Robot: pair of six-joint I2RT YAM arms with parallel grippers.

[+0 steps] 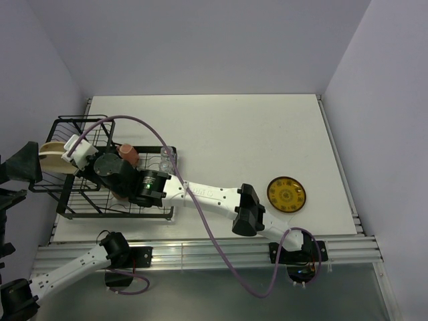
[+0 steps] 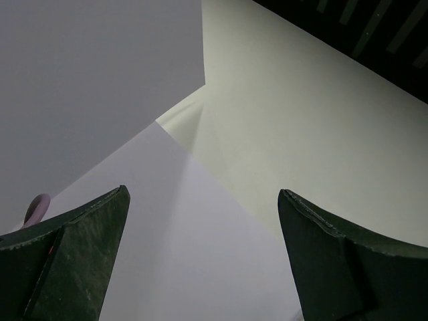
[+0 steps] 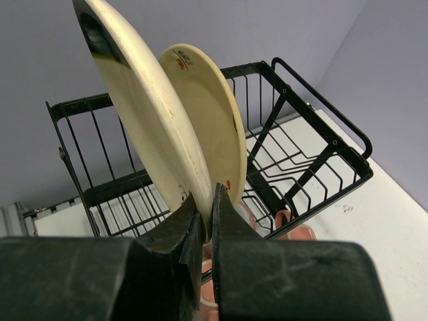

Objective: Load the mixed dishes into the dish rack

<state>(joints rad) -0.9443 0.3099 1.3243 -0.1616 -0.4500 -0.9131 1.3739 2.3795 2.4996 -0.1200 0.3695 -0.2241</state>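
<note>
Top view: right gripper [image 1: 69, 155] reaches across dish rack [image 1: 93, 200]. Pink mug [image 1: 128, 154] and clear glasses [image 1: 165, 158] sit in rack. Yellow ornate plate [image 1: 286, 194] lies on table [image 1: 221, 134], well apart from rack, not yet loaded.

Right wrist: fingers clenched on rim of nearer cream plate [image 3: 144, 127], upright over rack, second cream plate [image 3: 210, 114] just behind. Whether it is seated in slot cannot be told.

Left wrist: left gripper [image 2: 204, 197] spread wide, empty, aimed at bare walls, no dishes in sight.
</note>
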